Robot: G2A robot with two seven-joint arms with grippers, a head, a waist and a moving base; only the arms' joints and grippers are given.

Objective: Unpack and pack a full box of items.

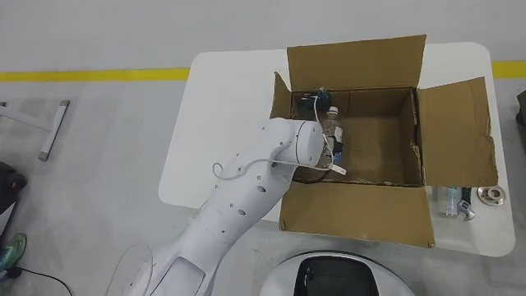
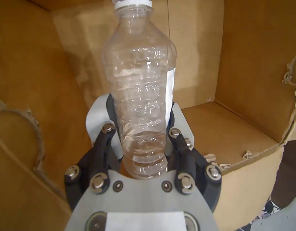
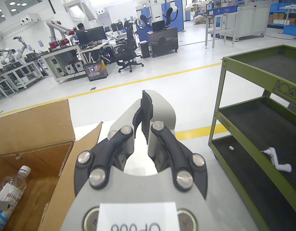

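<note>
An open cardboard box stands on the white table, flaps spread. My left gripper is inside the box, shut on a clear plastic bottle with a white cap. In the top view the left arm reaches into the box's left side, where the bottle shows beside it. In the right wrist view that bottle lies within the box. My right gripper is held off the table, outside the top view, shut with nothing between its fingers.
On the table right of the box lie another clear bottle, a wrench-like tool and a small metal ring. A green shelf cart stands beside the table. The box floor to the right of the arm is bare.
</note>
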